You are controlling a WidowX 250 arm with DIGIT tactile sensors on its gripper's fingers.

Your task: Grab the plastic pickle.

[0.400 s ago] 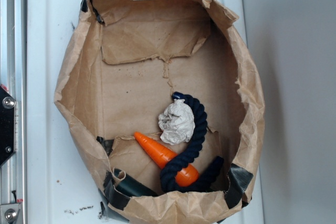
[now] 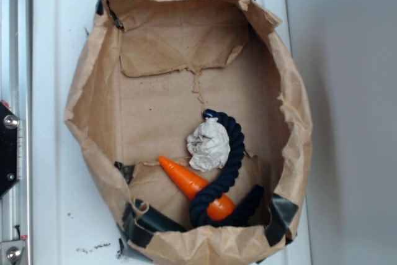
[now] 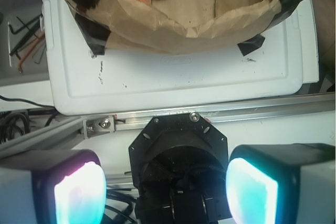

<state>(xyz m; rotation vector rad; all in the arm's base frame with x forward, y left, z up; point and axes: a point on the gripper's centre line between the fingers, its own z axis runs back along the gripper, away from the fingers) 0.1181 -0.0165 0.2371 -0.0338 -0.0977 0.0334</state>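
Since nothing has shifted inside the paper bag [image 2: 93, 91], your grab hasn't begun: gripper [image 3: 165, 192] released, outside the bag; plastic pickle [image 2: 158, 220] against the bag's near wall, beside the carrot [image 2: 186, 181].

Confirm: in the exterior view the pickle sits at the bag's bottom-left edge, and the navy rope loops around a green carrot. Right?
One error: the carrot is orange, not green, as the exterior view shows. The rest stands: the navy rope does loop around its thick end, and the dark plastic pickle lies at the bottom-left edge of the paper bag, partly hidden by the fold.
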